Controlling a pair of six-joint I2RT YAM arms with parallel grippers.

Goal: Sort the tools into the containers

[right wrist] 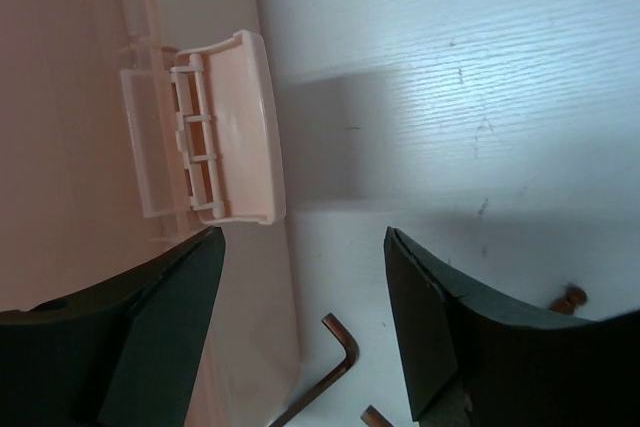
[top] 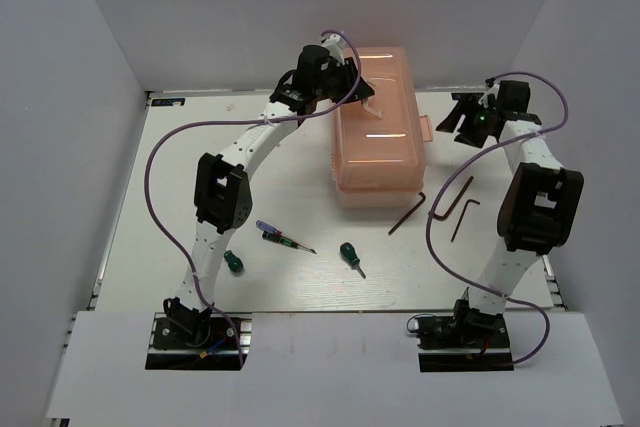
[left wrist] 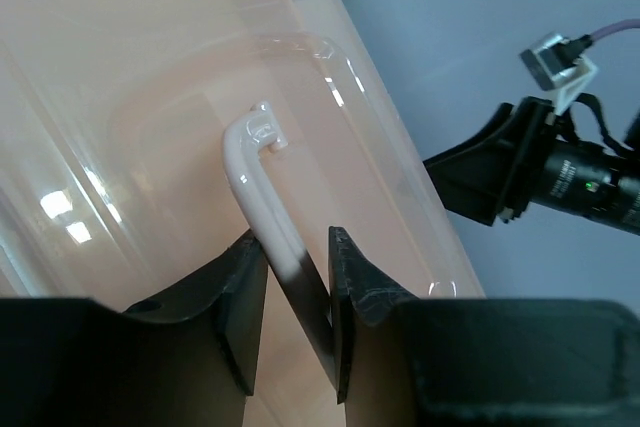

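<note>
Table point(top: 180, 197): white, walled at left, right and back. Bare stretches lie left of the toolbox and along the near edge.
Toolbox point(top: 375, 162): peach-pink, translucent, lid down, far middle, close to the back wall. Its latch point(right wrist: 230, 127) juts out on the right side.
Left gripper point(left wrist: 297, 242): over the lid, jaws narrowly apart astride the white handle point(left wrist: 250, 167), with a gap on one side.
Right gripper point(right wrist: 303, 234): jaws wide apart, holding nothing, just beside the latch.
Hex keys point(top: 408, 212) point(top: 462, 205): on the table, right of the box's front.
Green screwdrivers point(top: 233, 261) point(top: 350, 255) and blue-red screwdriver point(top: 280, 236): on the table in front of the box, the blue-red one against a green one, the other two green ones apart.
</note>
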